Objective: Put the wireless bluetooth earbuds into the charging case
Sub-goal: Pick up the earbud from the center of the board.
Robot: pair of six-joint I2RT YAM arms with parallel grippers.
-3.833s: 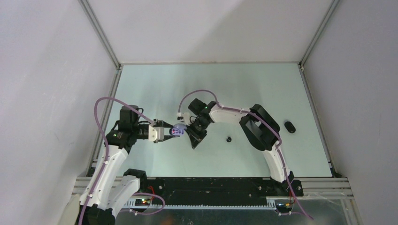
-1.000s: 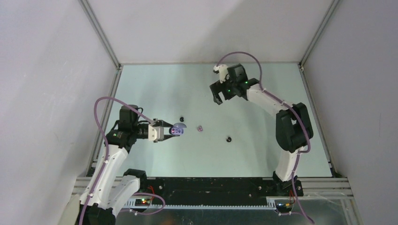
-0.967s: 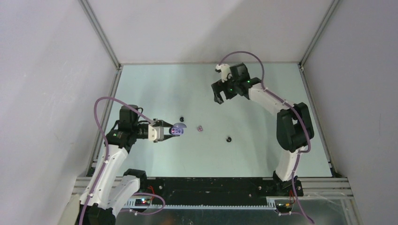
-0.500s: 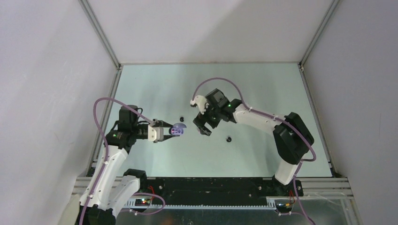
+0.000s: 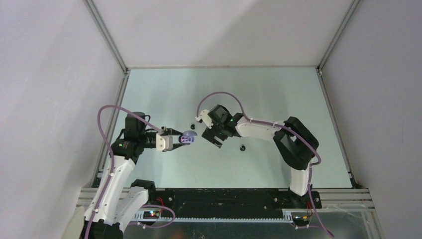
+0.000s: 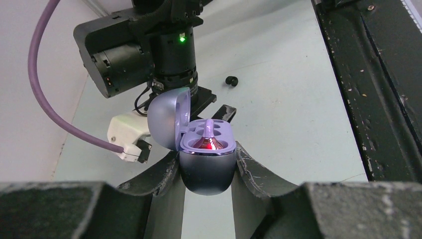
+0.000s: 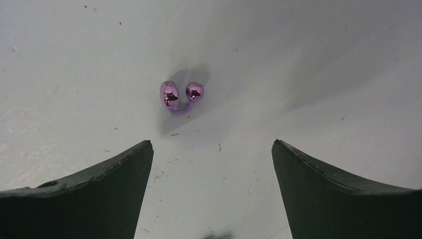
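Near left: the left gripper (image 6: 206,152) is clamped on the lower shell of the charging case (image 6: 206,169), holding it clear of the table (image 5: 164,89). The case sits upright with its lid (image 6: 168,119) swung open to the far side, so the wells face up and toward the other arm, likely to serve as a steady receptacle. One seated earbud (image 6: 209,142) with a red glint appears lodged in the case. Whether a well beside it is free cannot be told for certain.

Near right of centre: a black earbud (image 5: 242,147) lies loose on the table, well apart from both arms.

Centre: the right gripper (image 7: 211,144) points down at the table with its jaws spread wide, nothing between them. The purple earbud (image 7: 178,95), two glossy lobes joined by a curved bridge, lies on the table just past the fingertips and left of the gap's centre. The wide stance probably allows margin for so small a target; the gripper would need to shift toward it before descending.

Farther: a second black earbud (image 5: 193,126) rests on the table, just beyond the case.
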